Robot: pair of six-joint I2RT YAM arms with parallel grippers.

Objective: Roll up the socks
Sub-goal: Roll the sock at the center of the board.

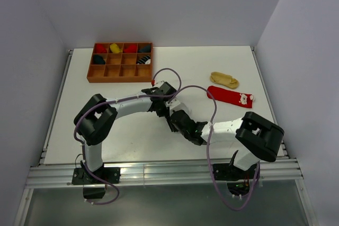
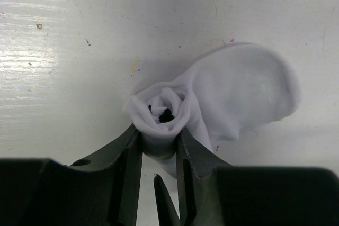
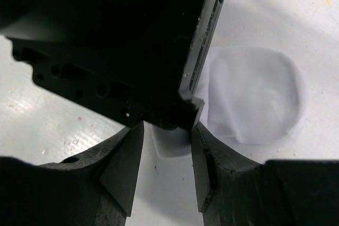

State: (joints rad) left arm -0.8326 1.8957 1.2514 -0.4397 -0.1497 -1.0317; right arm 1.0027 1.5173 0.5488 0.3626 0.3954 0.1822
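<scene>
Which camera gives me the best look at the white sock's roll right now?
Left wrist: the white sock sits in plain view, its rolled end pinched in the left gripper. Right wrist shows only the flat unrolled part, with the roll hidden behind the left gripper. In top external, the arms cover it.

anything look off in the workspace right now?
Nothing is spilled or damaged. The white sock is only half rolled: its rolled end is pinched in the left tool, and the toe end lies loose and flat on the table. The tan sock at the right lies bunched up, beside the flat red sock.
</scene>
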